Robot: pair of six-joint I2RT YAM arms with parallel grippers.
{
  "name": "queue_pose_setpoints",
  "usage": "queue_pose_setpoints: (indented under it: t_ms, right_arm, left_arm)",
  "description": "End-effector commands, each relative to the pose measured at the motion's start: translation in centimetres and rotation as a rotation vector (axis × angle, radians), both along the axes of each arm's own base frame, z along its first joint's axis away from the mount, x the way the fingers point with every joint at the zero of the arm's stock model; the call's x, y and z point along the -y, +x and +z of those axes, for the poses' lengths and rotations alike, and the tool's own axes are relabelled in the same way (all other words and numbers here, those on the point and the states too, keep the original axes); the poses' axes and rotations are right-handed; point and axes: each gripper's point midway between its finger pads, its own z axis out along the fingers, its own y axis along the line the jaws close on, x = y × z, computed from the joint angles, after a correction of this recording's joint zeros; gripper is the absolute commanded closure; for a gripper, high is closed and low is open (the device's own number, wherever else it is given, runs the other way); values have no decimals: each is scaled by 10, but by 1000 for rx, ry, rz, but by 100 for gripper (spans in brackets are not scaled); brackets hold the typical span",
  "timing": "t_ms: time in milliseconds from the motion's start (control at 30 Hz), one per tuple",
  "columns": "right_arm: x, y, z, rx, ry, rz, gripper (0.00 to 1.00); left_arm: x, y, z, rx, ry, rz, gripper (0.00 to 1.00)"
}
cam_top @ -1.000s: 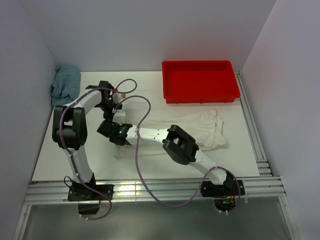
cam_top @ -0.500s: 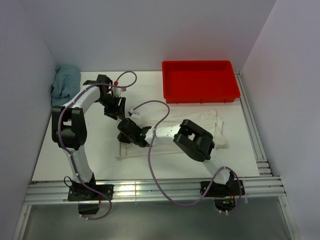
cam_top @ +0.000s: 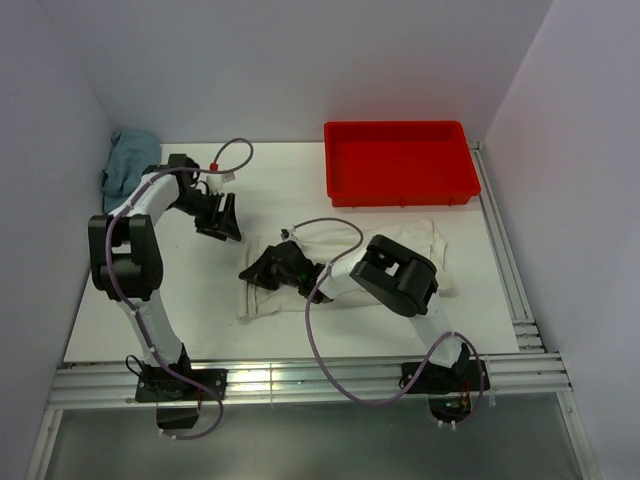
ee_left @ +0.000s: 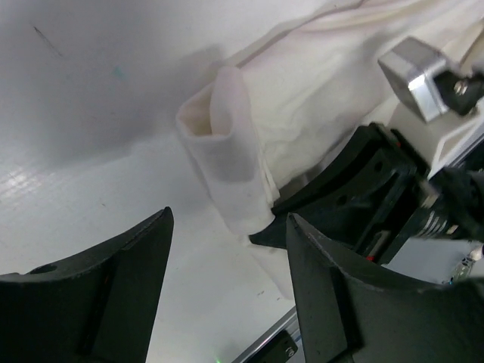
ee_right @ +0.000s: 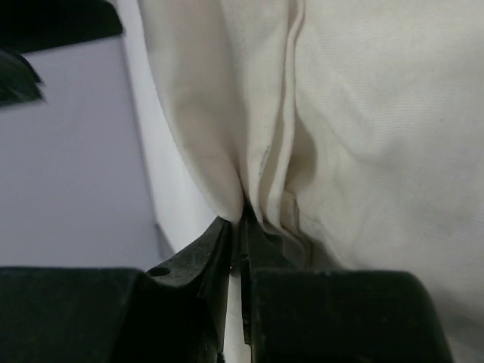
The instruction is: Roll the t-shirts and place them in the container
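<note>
A cream-white t-shirt (cam_top: 400, 262) lies crumpled across the middle of the table, its left end (ee_left: 227, 162) folded into a thick upright flap. My right gripper (cam_top: 255, 273) is low at that left end and shut on a fold of the fabric (ee_right: 227, 151); in the right wrist view cloth bunches out of the closed jaws (ee_right: 240, 219). My left gripper (cam_top: 228, 218) hovers a little left of and behind the shirt, open and empty. Its two dark fingers (ee_left: 113, 287) frame the folded end from a distance without touching it.
A red tray (cam_top: 400, 185) stands at the back right, just beyond the shirt. A blue cloth (cam_top: 130, 170) is bunched in the back left corner. Metal rails (cam_top: 300, 380) run along the near edge and the right side. The right arm's cable (cam_top: 320, 300) loops over the shirt.
My left gripper has opened and risen a little. My right gripper has closed tighter on the fold and carried the left end rightward.
</note>
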Motion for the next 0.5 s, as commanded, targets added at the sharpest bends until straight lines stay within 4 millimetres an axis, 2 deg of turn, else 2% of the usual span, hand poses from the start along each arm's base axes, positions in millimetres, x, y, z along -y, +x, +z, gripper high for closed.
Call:
queue_pose_setpoints:
  t_ms: [0, 200, 333, 467]
  right_arm:
    - [-10, 1, 38, -7, 216, 22, 88]
    - [-2, 2, 35, -35, 255, 3, 88]
    - [1, 1, 29, -56, 246, -6, 89]
    - [6, 2, 23, -75, 221, -21, 89]
  left_arm:
    - [7, -11, 15, 69, -87, -76, 33]
    - [9, -25, -22, 12, -108, -87, 33]
    - [15, -25, -37, -21, -148, -84, 33]
    - [18, -21, -43, -34, -166, -68, 34]
